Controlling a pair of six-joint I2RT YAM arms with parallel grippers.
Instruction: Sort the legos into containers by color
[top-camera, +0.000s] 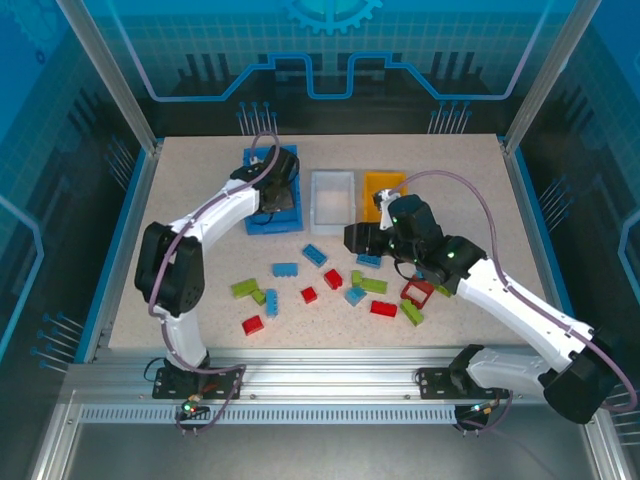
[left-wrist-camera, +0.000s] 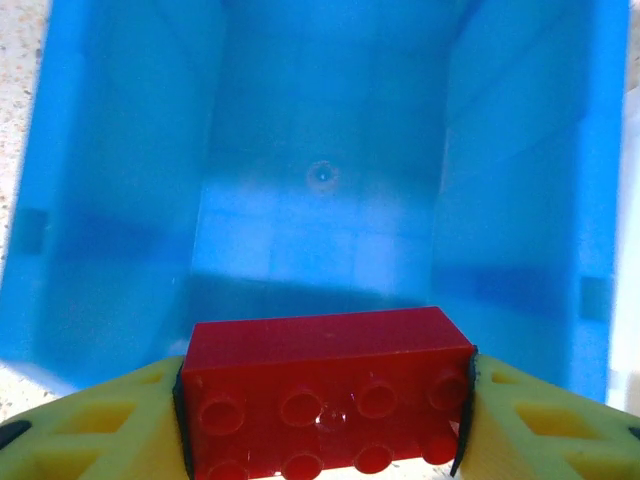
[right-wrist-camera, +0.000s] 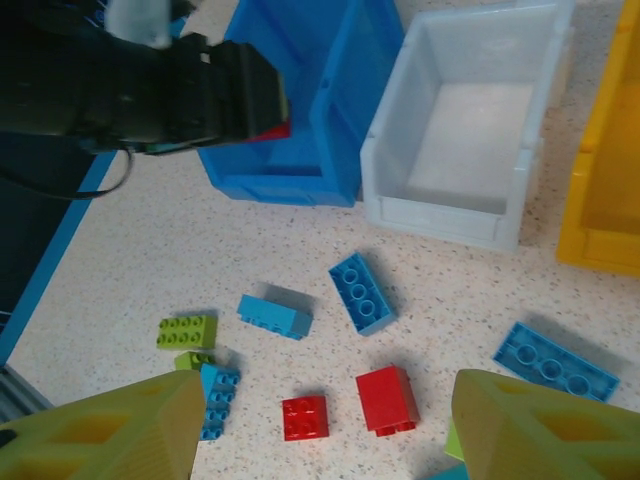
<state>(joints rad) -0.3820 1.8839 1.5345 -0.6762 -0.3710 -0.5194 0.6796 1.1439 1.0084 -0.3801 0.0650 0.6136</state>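
Top external: left gripper (top-camera: 278, 190) over blue bin (top-camera: 285, 222), white bin (top-camera: 333, 198) and orange-yellow bin (top-camera: 380, 185) alongside; legos (top-camera: 285, 269) scattered on table (top-camera: 200, 200) nearer the arms.
Left wrist: fingers (left-wrist-camera: 90, 420) clamped on red brick (left-wrist-camera: 325, 370), above the blue bin's floor.
Right wrist: right gripper (right-wrist-camera: 322, 415) spread wide, holding nothing, above loose legos.

Left arm (top-camera: 215, 212), right arm (top-camera: 505, 290): white shells, black joints and bases. Lilac cables (top-camera: 440, 173) loop along each. Gripper fingers (left-wrist-camera: 90, 425) yellow, triangular cutouts.
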